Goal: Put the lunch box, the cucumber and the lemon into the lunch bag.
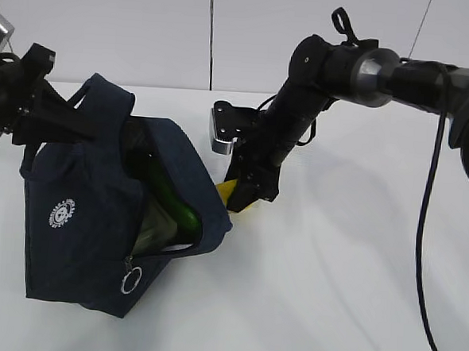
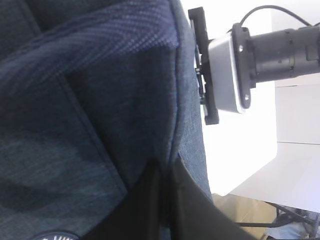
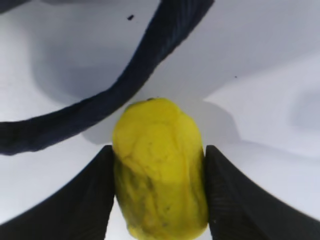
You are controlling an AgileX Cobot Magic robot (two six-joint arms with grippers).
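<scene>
Yellow lemon (image 3: 159, 170) — half-hidden between jaws

A plain white bench (image 1: 347, 294) fills the scene, its smooth top evenly lit and carrying soft grey shadows. Behind the bench stands a pale grey-white wall (image 1: 132, 26), split by a thin dark vertical seam (image 1: 211, 35). Beyond the bench's edge, in the left wrist view, a strip of light wooden floor (image 2: 240, 207) shows below it.
</scene>
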